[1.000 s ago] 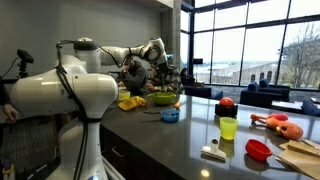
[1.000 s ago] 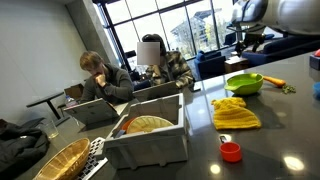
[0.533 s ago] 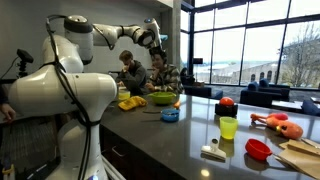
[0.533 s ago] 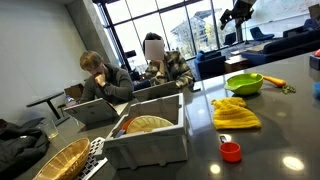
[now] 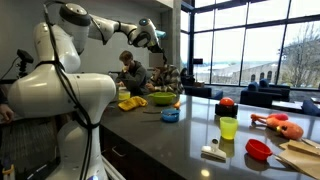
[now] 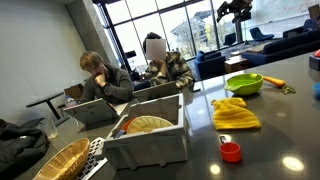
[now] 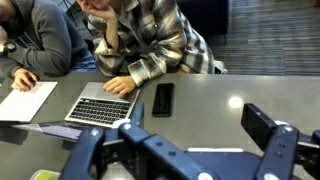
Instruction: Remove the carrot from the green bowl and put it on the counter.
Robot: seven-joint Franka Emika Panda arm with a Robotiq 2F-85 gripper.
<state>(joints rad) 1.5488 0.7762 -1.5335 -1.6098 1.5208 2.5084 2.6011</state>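
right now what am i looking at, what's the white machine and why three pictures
The white machine is a robot arm with a two-fingered claw at its end, high above a dark counter. Two pictures come from cameras standing around the scene. The third comes from a camera on the wrist: it looks past the claw's fingers at seated people with a laptop. On the counter are a green bowl, a yellow cloth, a blue bowl, a cup and an orange toy. The claw is open and holds nothing.
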